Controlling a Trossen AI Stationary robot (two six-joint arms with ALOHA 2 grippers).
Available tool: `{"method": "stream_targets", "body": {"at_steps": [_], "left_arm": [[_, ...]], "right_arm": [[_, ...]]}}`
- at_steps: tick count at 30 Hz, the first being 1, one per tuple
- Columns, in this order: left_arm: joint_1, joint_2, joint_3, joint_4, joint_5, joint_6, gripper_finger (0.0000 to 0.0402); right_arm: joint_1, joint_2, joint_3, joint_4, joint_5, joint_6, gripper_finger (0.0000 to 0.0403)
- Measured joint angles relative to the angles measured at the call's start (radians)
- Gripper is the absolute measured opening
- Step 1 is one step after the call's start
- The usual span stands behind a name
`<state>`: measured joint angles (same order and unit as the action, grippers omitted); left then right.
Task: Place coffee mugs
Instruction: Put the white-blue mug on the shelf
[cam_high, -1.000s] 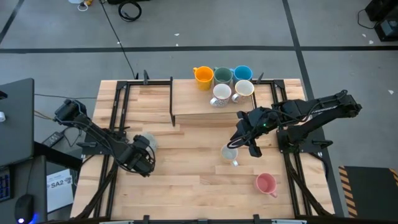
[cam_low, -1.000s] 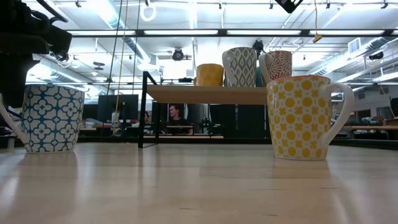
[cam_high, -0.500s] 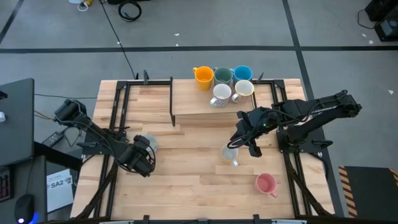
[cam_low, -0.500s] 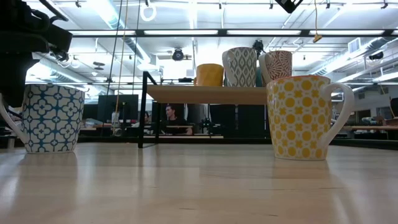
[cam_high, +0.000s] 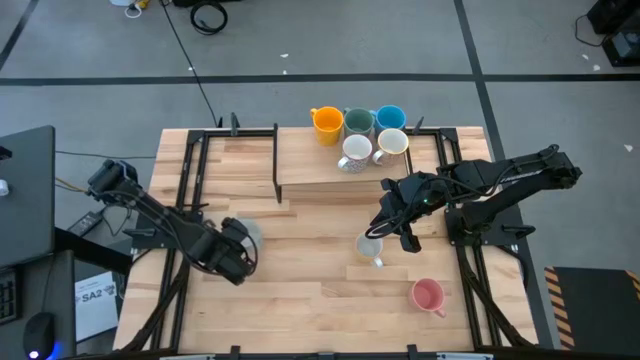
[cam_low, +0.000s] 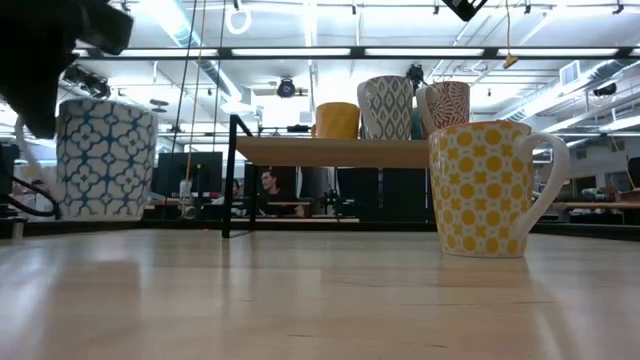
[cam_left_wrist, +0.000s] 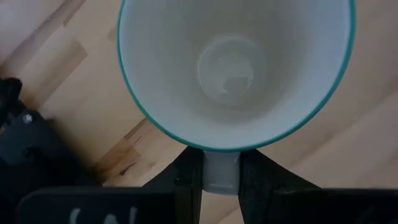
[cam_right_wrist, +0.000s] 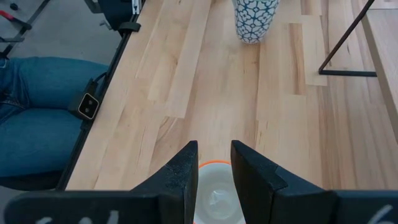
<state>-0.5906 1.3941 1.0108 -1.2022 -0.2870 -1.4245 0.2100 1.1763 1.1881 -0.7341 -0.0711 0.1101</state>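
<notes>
My left gripper (cam_high: 236, 252) is shut on a white mug with a blue pattern (cam_low: 105, 160) and a teal rim (cam_left_wrist: 236, 74), and holds it above the table's left half. My right gripper (cam_high: 386, 228) hovers open over a yellow-patterned mug (cam_low: 485, 190), whose orange rim (cam_right_wrist: 214, 190) shows below its fingers. That mug stands on its base on the table. A pink mug (cam_high: 428, 295) lies near the front right. Orange (cam_high: 327, 122), green (cam_high: 358, 122), blue (cam_high: 390, 118) and two white mugs (cam_high: 356, 150) stand on the raised shelf (cam_high: 310, 170). My left gripper pinches the mug's handle (cam_left_wrist: 221, 175) between its two fingers (cam_left_wrist: 189, 183), which come from above and point down. The mug stays upright, mouth up, beside the fingers. Its base is lifted clear of the table.
The shelf's black frame legs (cam_high: 276, 160) stand at the back left of the table's middle. Black rails (cam_high: 190, 190) run along both table sides. A person's leg in jeans (cam_right_wrist: 37, 106) is beside the table edge. Bare wood lies between the two arms.
My left gripper has risen and gone a little toward the table's right edge, still shut on the handle. The blue-patterned mug, which stood on the table, is now lifted clear and upright.
</notes>
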Motion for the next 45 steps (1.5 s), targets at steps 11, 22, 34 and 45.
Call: {"method": "stream_targets", "body": {"at_steps": [11, 22, 34, 45], "left_arm": [[0.073, 0.000, 0.179, -0.002, -0.034, 0.209, 0.0074], [0.249, 0.000, 0.420, -0.001, -0.077, 0.523, 0.0074], [0.582, 0.000, 0.549, 0.083, -0.099, 0.895, 0.0074], [0.781, 0.032, 0.548, 0.167, -0.065, 1.052, 0.0074]], "right_arm": [[0.000, 0.000, 0.000, 0.000, 0.000, 0.000, 0.0101], [0.000, 0.000, 0.000, 0.000, 0.000, 0.000, 0.0101], [-0.001, 0.000, 0.000, 0.000, 0.000, 0.000, 0.0101], [-0.001, 0.000, 0.000, 0.001, 0.000, 0.000, 0.0101]]}}
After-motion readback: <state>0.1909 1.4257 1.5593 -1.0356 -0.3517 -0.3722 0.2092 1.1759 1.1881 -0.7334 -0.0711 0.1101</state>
